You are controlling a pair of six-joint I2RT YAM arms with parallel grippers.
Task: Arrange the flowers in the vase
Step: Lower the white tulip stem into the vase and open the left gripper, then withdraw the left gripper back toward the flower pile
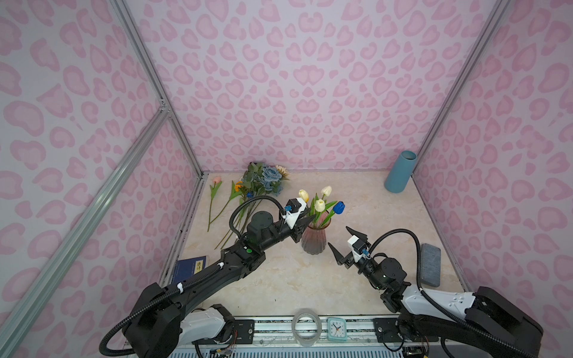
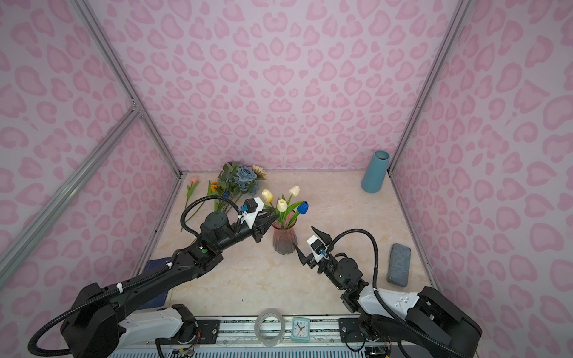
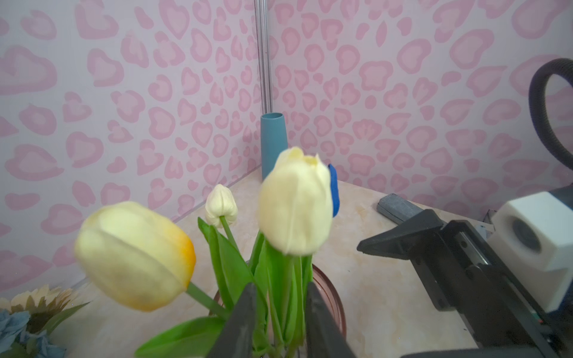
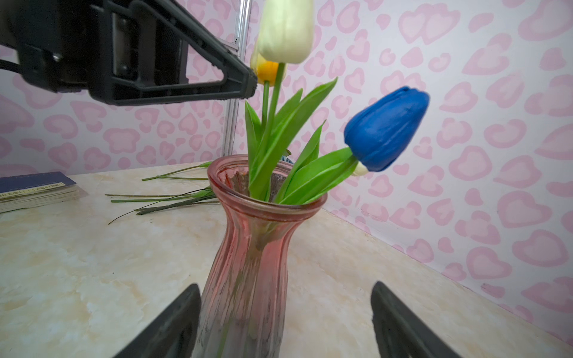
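Two grippers are seen close to the pink glass vase (image 1: pixel 313 238), which is stood near the middle of the table. The left gripper (image 3: pixel 280 286) is held level over the vase's mouth, its jaws slightly parted around green tulip stems and leaves, with no pinch seen; its arm is stretched forward from the near left. The right gripper (image 1: pixel 341 240) is held low just beside the vase, spread wide with nothing held. Four of the flowers are stood in the vase: a yellow-tinged cream tulip (image 1: pixel 304 195), a cream tulip (image 1: pixel 319 205), a white tulip (image 1: pixel 326 190) and a blue tulip (image 1: pixel 339 208). A pink tulip (image 1: pixel 217 179), an orange bloom (image 1: pixel 238 186) and a dusty-blue rose bunch (image 1: pixel 269 176) are laid flat on the beige marbled table (image 1: pixel 356 201) toward the back left. A teal vase (image 1: pixel 400 172) is stood in the back right corner, and a grey block (image 1: pixel 430 265) is laid by the right wall. The table is enclosed by walls printed with pink hearts (image 1: pixel 310 77).
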